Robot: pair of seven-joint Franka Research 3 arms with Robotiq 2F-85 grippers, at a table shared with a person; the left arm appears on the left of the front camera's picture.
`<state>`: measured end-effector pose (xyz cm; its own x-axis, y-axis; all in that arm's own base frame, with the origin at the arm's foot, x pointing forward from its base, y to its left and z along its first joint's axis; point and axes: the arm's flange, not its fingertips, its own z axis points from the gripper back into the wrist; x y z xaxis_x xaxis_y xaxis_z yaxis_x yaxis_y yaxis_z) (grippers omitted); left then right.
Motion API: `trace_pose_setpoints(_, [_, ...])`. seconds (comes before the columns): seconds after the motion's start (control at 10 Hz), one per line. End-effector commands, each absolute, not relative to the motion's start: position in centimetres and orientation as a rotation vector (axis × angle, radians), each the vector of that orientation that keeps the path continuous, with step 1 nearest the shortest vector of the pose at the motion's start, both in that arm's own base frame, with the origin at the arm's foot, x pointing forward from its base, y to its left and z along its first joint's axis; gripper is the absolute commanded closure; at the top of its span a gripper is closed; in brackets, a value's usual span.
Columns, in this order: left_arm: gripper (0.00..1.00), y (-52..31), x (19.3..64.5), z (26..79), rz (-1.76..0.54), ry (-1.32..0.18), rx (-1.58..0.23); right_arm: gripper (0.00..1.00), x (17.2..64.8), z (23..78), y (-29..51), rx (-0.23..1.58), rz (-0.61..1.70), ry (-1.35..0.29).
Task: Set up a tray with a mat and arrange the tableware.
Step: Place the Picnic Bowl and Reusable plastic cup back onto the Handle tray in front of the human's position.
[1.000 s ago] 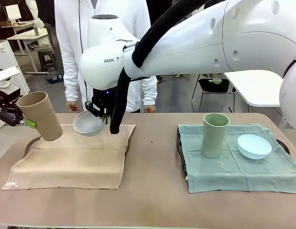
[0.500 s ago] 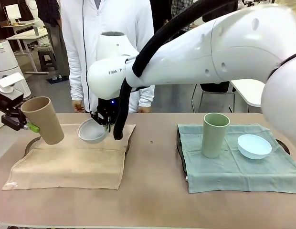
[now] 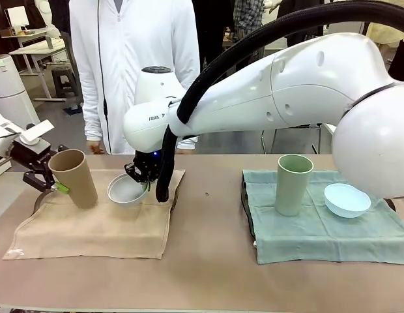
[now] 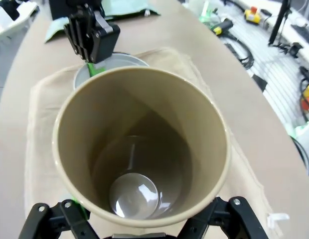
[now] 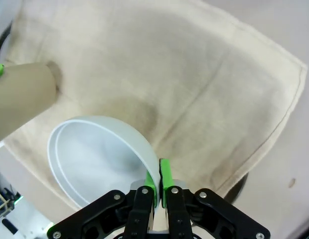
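Left hand (image 3: 55, 184) clamps the tan tumbler (image 3: 74, 177), tilted, its base on the left far part of the beige mat (image 3: 98, 225). Right hand (image 5: 157, 191), reaching across, is closed on the rim of the white bowl (image 3: 126, 189), just right of the tumbler on the same mat. Pale green tumbler (image 3: 293, 184) and light blue bowl (image 3: 346, 199) stand on the green mat (image 3: 319, 228), right side of tabletop (image 3: 208, 274).
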<state>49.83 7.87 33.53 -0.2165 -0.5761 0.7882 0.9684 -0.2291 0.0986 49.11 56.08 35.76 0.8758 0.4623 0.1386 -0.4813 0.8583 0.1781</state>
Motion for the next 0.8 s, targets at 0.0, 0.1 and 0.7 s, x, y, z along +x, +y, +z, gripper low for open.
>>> trace_pose_setpoints(0.0, [0.13, 7.6, 50.3, 33.1, -1.726, -0.765, -0.764, 0.95, 49.9, 34.9, 55.8, 0.251, 0.493, -0.067])
trace_pose_setpoints(0.1, [0.13, 7.5, 50.3, 32.9, -1.737, -0.756, -0.768, 0.72, 50.0, 34.4, 55.7, 0.257, 0.493, -0.052])
trace_pose_setpoints(0.7, [0.00, 9.8, 51.4, 31.6, -1.500, -0.599, -0.774, 0.41, 48.6, 36.4, 55.6, 0.239, 0.471, -0.073])
